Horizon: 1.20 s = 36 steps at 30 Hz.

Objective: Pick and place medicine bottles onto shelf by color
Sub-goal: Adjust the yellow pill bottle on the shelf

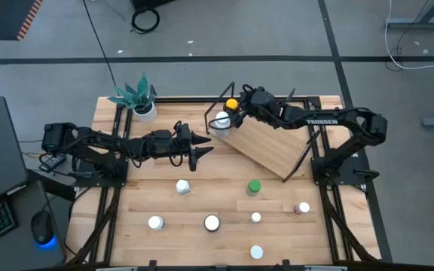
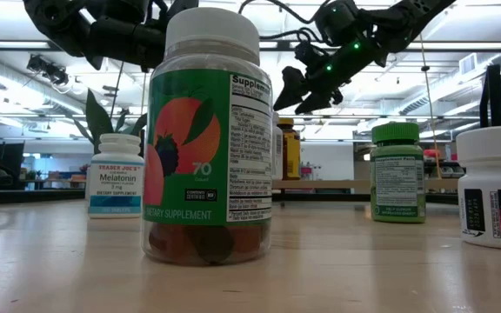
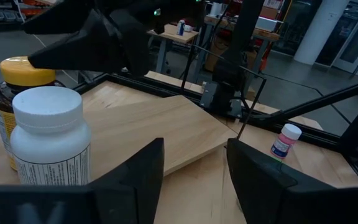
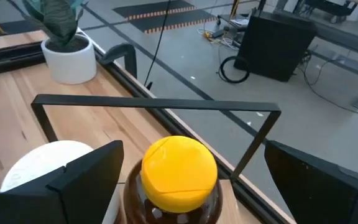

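The shelf's light-wood board [image 1: 266, 147] lies tilted in its black wire frame [image 4: 154, 102]. At its far left end stand an amber bottle with a yellow cap [image 4: 179, 171] and a white-capped bottle [image 1: 221, 120], which also shows in the left wrist view [image 3: 48, 143]. My right gripper [image 1: 239, 108] is open, with its fingers on either side of the yellow cap, apart from it. My left gripper [image 1: 202, 149] is open and empty just left of the shelf, facing the white-capped bottle. Several more bottles stand on the table nearer the front.
On the near half of the table stand white-capped bottles [image 1: 182, 186] [image 1: 212, 223] [image 1: 155, 222], a green-capped one [image 1: 254, 187] and a pinkish one [image 1: 302, 208]. A white pot with a green plant [image 1: 143, 105] stands at the far left corner.
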Available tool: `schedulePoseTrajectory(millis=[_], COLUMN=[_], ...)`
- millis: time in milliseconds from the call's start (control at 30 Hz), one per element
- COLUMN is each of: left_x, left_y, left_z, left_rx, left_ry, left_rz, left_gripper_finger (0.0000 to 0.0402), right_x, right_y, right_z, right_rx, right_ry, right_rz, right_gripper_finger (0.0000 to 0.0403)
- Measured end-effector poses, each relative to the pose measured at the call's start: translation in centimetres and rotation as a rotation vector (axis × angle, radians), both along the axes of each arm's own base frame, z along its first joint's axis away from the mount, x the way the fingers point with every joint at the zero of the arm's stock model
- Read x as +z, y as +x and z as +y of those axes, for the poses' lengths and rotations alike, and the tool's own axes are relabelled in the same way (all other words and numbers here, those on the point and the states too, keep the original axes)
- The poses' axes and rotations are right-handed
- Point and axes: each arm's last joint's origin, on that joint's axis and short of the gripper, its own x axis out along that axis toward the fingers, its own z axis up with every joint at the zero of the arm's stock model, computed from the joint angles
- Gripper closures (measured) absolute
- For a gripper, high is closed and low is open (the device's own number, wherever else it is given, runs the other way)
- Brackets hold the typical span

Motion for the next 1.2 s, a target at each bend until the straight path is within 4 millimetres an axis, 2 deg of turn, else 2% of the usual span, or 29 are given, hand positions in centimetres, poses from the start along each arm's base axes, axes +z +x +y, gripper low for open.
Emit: schedulePoseTrajectory(millis=[200, 467, 900, 1200], left_x=[0.0, -0.1, -0.3, -0.3], left_y=[0.0, 0.0, 0.0, 0.0], left_z=[0.0, 0.0, -0.3, -0.5], left_rx=[0.0, 0.0, -0.01, -0.016], left_ry=[0.0, -0.004, -0.015, -0.015], left_rz=[0.005, 0.009, 0.026, 0.026], left_gripper_finger=[0.0213, 0.0212, 0.0214, 0.0212], right_x=[-1.8, -3.0, -2.8, -2.7], right_y=[0.7, 1.4, 1.1, 0.4], right_z=[-1.0, -1.7, -1.9, -3.1], right_rx=[0.015, 0.008, -0.017, -0.066], right_ry=[0.035, 0.035, 0.008, -0.011], right_rz=[0.013, 0.0, 0.028, 0.046], right_gripper_finger=[0.0003, 0.0003, 0.0003, 0.0003])
